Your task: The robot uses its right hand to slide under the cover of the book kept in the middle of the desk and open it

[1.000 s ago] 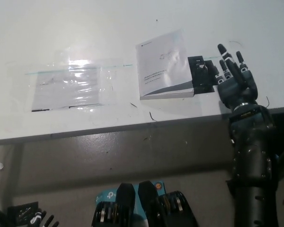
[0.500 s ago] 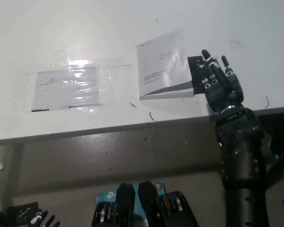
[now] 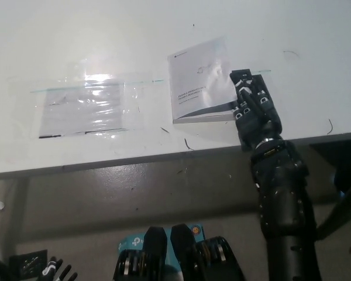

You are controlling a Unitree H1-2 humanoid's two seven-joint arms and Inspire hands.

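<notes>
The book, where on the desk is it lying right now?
In the head view the book lies closed right of the desk's middle, near the front edge, between a clear plastic sleeve and the black right hand at its right edge.

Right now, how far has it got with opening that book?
The reach looks done: the black right hand lies at the book's right edge, fingers overlapping that side. Getting under the cover is the step in hand; whether any fingertip is already beneath it cannot be seen. The book lies closed and flat on the desk, so lifting and opening the cover remains. The black left hand rests at the lower left.
</notes>
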